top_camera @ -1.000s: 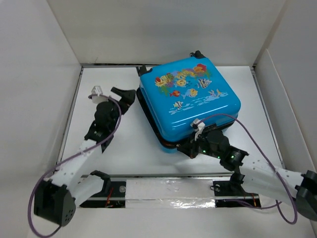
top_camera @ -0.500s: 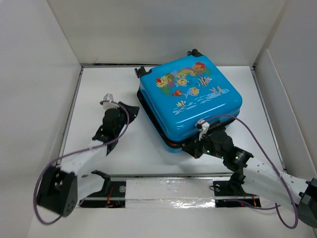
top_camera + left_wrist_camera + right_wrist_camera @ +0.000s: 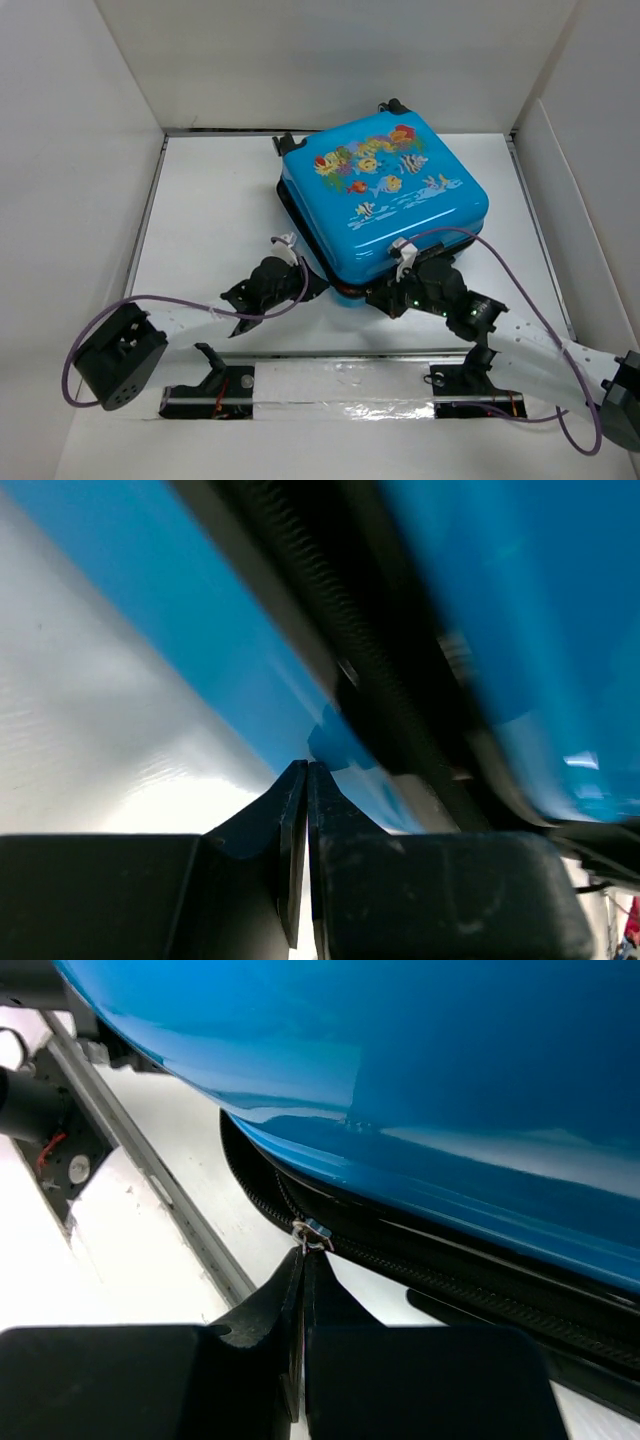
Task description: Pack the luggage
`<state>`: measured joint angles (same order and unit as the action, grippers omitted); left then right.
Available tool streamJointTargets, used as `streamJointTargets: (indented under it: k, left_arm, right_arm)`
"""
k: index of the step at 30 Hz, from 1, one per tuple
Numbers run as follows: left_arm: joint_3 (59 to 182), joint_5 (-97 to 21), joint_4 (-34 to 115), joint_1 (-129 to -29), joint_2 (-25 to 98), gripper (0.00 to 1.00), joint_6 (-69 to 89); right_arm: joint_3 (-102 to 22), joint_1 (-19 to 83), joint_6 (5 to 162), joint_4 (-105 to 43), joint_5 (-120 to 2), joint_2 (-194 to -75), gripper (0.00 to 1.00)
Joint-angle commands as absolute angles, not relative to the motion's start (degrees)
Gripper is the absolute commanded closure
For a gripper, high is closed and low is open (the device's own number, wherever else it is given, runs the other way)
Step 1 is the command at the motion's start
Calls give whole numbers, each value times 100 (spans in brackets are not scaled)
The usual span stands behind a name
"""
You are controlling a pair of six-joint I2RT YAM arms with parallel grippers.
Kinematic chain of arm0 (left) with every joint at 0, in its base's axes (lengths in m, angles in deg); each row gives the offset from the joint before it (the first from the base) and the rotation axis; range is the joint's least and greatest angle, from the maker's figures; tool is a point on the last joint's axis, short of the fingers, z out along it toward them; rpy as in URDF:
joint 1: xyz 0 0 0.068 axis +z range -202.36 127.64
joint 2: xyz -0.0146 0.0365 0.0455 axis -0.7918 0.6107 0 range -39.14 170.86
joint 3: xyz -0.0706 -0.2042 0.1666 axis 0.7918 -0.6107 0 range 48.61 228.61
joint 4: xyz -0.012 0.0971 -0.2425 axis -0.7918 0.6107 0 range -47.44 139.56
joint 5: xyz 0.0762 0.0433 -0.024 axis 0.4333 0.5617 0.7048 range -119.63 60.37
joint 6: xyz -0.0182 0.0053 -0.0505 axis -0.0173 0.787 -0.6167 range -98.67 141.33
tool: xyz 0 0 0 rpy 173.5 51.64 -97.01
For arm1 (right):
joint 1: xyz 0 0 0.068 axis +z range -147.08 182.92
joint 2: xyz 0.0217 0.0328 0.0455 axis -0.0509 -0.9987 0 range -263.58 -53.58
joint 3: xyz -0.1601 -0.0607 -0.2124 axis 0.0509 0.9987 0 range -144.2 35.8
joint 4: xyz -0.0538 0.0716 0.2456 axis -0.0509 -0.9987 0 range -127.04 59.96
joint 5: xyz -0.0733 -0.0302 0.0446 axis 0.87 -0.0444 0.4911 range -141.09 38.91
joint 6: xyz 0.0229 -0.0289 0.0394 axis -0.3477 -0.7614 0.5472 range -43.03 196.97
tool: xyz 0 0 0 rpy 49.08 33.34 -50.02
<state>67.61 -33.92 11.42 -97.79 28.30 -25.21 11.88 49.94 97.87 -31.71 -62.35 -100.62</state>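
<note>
The luggage point(image 3: 385, 195), a bright-blue hard-shell case with a fish print, lies lid-up on the white table, its black zipper band point(image 3: 300, 600) showing between the shells. My left gripper point(image 3: 308, 284) is at its near-left corner. In the left wrist view the left gripper point(image 3: 307, 767) is shut, tips against a small blue tab point(image 3: 338, 746); whether the tab is pinched is unclear. My right gripper point(image 3: 380, 297) is at the near edge. In the right wrist view the right gripper point(image 3: 305, 1252) is shut on the zipper pull, whose metal slider point(image 3: 312, 1230) sits on the zipper point(image 3: 450, 1280).
White walls enclose the table on three sides. A metal rail with silver tape point(image 3: 340, 385) runs along the near edge, also seen as the rail point(image 3: 150, 1190) beside the right gripper. Purple cables loop off both arms. The left arm's base point(image 3: 120, 355) sits at near left.
My left arm has swung from beside the luggage's far-left side to its near-left corner, and its jaws went from open to shut. The right gripper has held its place.
</note>
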Motion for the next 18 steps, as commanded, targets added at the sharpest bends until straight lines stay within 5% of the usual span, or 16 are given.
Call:
streamJointTargets:
  k: [1, 18]
  left_arm:
    - [7128, -3603, -101, -9937, 3300, 98, -2542]
    - [8403, -3016, -1359, -10351, 5261, 99, -3122]
  right_arm:
    - [865, 5204, 9736, -2986, -5813, -10139, 100]
    - [-1192, 7727, 10237, -3594, -4132, -11458, 100]
